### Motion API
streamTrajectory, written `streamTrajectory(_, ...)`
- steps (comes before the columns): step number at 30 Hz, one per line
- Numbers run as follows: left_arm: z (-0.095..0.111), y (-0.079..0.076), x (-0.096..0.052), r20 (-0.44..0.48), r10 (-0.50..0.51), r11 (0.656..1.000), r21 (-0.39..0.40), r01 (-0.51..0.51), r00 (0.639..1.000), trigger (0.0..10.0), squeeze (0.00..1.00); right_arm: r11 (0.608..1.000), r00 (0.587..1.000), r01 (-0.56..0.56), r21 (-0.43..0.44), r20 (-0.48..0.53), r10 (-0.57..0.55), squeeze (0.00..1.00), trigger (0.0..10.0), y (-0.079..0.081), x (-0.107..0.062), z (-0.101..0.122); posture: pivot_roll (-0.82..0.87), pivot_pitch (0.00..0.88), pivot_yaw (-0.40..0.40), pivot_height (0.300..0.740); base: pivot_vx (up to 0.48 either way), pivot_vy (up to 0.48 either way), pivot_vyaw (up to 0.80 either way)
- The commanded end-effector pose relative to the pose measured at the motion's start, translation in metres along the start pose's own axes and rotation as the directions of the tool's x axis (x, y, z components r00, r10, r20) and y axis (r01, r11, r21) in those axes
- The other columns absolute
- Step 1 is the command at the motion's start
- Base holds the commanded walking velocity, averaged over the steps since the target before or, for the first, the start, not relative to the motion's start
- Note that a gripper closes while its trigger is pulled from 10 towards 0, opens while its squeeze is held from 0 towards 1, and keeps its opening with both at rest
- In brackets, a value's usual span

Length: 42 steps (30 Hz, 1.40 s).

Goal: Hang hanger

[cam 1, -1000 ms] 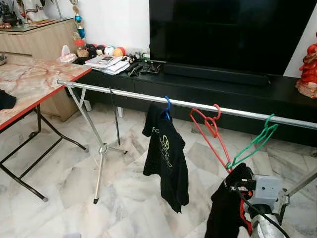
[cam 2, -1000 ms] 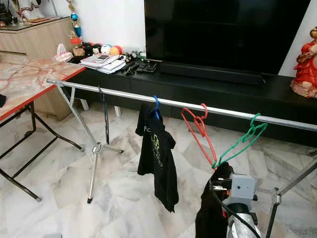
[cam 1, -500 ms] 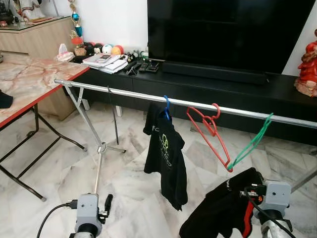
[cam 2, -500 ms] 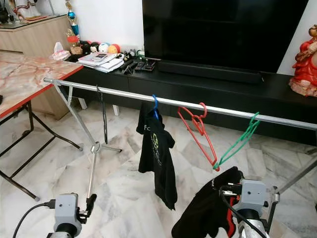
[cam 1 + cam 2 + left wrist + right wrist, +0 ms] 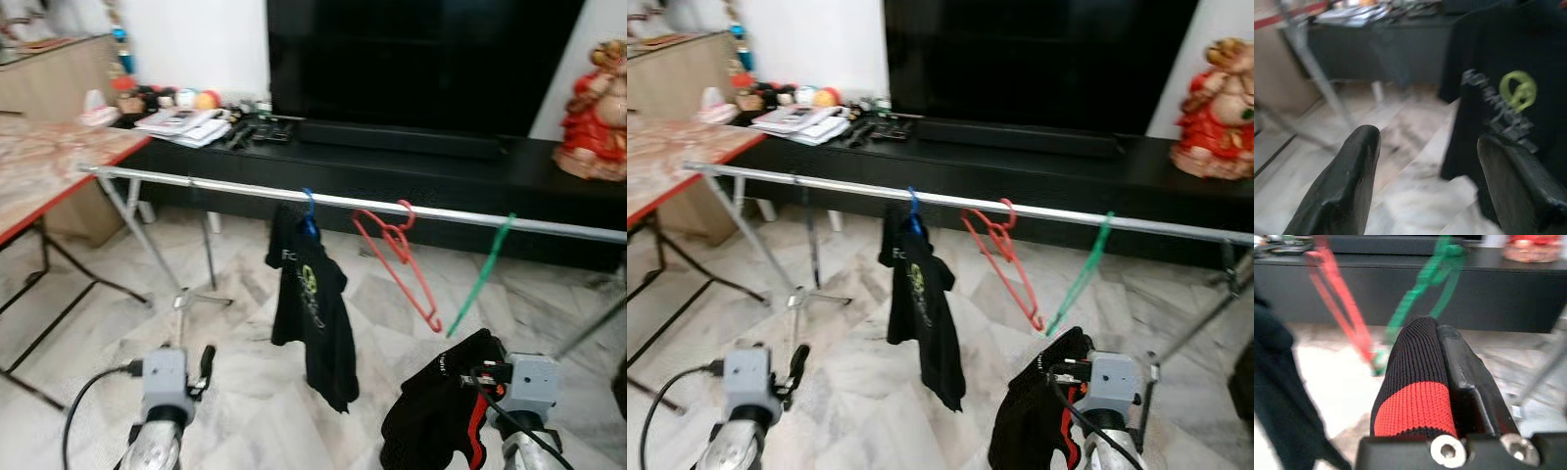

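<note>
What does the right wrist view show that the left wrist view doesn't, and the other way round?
Right wrist view alone: the right gripper shut on a black and red garment, with the red hanger and green hanger beyond, and a red figurine on the black cabinet.

Left wrist view alone: the left gripper, open and holding nothing, facing the hanging black shirt with its green logo, plus the rack's metal leg.

Shared: the pale marble floor and that black cabinet.

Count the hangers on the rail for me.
4. An empty black hanger at the left, a blue hanger carrying the black shirt, an empty red hanger beside it, then an empty green hanger nearest the right gripper.
</note>
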State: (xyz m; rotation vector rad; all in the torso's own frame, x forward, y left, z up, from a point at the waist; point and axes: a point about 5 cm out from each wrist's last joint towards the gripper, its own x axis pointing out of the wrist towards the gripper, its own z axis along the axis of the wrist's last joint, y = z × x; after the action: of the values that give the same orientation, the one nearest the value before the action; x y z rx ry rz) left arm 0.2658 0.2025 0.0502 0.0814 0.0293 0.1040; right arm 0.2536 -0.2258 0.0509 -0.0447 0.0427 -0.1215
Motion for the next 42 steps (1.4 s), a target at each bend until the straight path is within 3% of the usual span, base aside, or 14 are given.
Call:
streamTrajectory(1,-0.005,0.000,-0.003,-0.035,0.001,1.000,-0.008,-0.001,0.999,10.0,0.00,1.000,1.000,0.026,0.005,0.018,-0.026,0.00,10.0,-0.005,0.003,0.004,0.03,0.000,0.006,0.740,0.000,0.000,-0.76)
streamTrajectory(10,-0.006,0.000,-0.002,-0.055,0.031,0.999,-0.026,-0.032,0.998,10.0,0.00,0.998,0.998,-0.058,-0.022,0.000,0.058,0.00,10.0,0.006,0.004,0.002,0.01,0.000,-0.007,0.740,0.000,0.000,0.00)
streamTrajectory(17,-0.003,-0.004,-0.001,-0.048,0.025,0.999,-0.032,-0.026,0.999,10.0,0.00,0.998,0.989,-0.052,-0.047,-0.141,0.045,0.00,10.0,-0.004,-0.008,-0.029,0.03,0.000,0.004,0.740,0.000,0.000,0.00)
streamTrajectory(24,0.002,0.008,0.001,-0.035,0.045,0.999,-0.021,-0.046,0.998,10.0,0.00,0.995,0.993,-0.086,-0.043,-0.090,0.082,0.00,10.0,0.008,-0.008,-0.024,0.03,0.000,0.022,0.740,0.000,0.000,0.00)
streamTrajectory(42,0.005,0.004,0.003,-0.034,0.036,0.999,-0.039,-0.037,0.999,10.0,0.00,0.994,0.994,-0.093,-0.054,-0.062,0.090,0.00,10.0,0.010,-0.006,-0.020,0.03,0.000,0.027,0.740,0.000,0.000,0.00)
